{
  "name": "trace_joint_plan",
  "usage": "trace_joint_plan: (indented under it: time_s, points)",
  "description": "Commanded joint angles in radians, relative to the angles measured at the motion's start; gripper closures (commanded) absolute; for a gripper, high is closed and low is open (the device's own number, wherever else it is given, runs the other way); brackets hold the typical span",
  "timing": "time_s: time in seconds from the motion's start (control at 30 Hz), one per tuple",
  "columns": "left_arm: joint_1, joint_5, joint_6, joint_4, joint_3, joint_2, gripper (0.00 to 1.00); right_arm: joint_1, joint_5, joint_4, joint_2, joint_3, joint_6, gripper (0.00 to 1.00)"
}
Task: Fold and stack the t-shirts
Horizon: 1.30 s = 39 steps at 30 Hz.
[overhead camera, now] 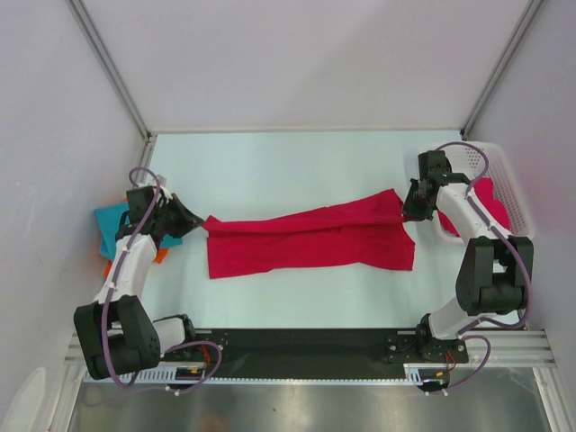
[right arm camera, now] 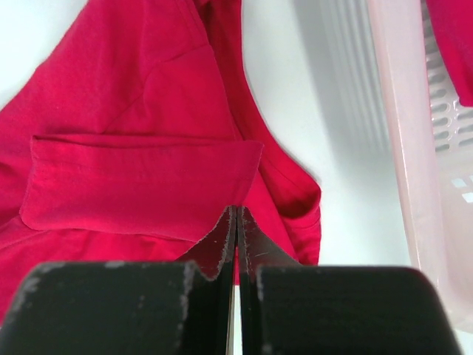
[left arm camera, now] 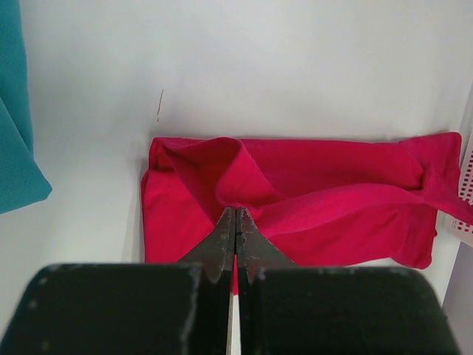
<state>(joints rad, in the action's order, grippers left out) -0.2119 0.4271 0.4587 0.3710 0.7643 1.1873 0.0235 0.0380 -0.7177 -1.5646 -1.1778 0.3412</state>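
Note:
A crimson red t-shirt (overhead camera: 310, 239) lies stretched left to right across the middle of the table, folded lengthwise. My left gripper (overhead camera: 196, 219) is shut on its left end, where the cloth (left arm camera: 295, 192) bunches at the fingertips. My right gripper (overhead camera: 407, 209) is shut on its right end; the cloth (right arm camera: 140, 177) there shows a folded flap. A teal t-shirt (overhead camera: 112, 225) lies on an orange one (overhead camera: 160, 256) at the left edge, under my left arm. Another crimson t-shirt (overhead camera: 492, 205) lies in the basket.
A white plastic mesh basket (overhead camera: 497, 175) stands at the right edge behind my right arm; its wall (right arm camera: 403, 148) is close on the right in the right wrist view. White walls enclose the table on three sides.

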Motion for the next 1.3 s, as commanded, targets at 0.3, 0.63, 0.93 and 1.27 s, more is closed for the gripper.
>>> trace_joint_plan:
  time_s: [0.3,0.63,0.93,1.27]
  points:
    - [-0.004,0.03,-0.026,0.008,-0.016,-0.08,1.0,0.003,0.026,-0.022,0.103,-0.017,0.012,1.0]
    - [-0.015,0.044,0.012,-0.007,0.047,-0.083,1.0,0.01,0.03,-0.092,0.061,-0.213,0.005,1.0]
    - [-0.018,0.058,0.003,-0.004,0.033,-0.095,1.0,0.021,0.048,-0.108,0.107,-0.152,-0.001,1.0]
    - [-0.018,0.064,-0.043,0.054,-0.039,-0.153,1.0,0.024,0.062,-0.078,0.169,0.033,0.013,1.0]
